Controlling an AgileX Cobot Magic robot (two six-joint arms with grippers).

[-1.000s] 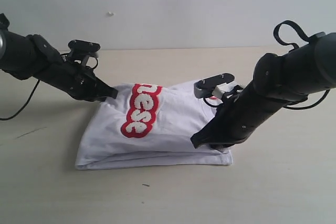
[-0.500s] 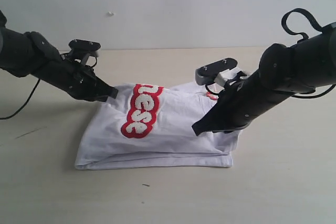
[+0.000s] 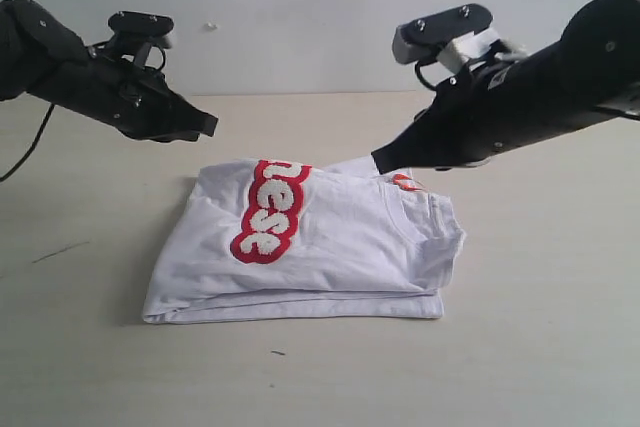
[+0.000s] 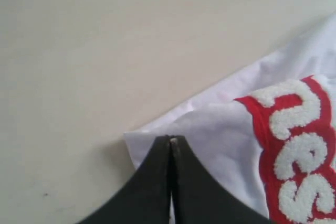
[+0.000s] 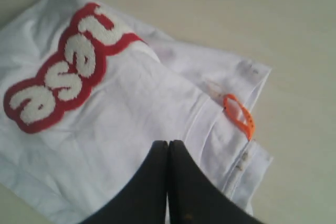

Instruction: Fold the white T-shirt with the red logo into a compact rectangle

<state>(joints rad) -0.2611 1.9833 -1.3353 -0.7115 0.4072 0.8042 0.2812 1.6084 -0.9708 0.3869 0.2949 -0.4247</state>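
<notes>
The white T-shirt [image 3: 320, 247] lies folded in a thick rectangle on the table, its red logo [image 3: 268, 209] showing the letters "nese" on top. The orange neck tag [image 5: 239, 115] sits near the collar at the shirt's right end. My left gripper [image 3: 208, 125] hovers above the shirt's back left corner, shut and holding nothing. My right gripper [image 3: 380, 160] hangs above the collar area, also shut and empty. In the left wrist view the fingertips [image 4: 172, 141] meet over the shirt's corner [image 4: 157, 135].
The shirt rests on a plain beige table [image 3: 100, 347] with a white wall [image 3: 300, 7] behind it. A small dark speck [image 3: 277, 353] lies on the table in front of the shirt.
Both grippers have let go of the shirt and risen clear of it. The left one moved up and back from the corner, the right one up and away from the right edge.
</notes>
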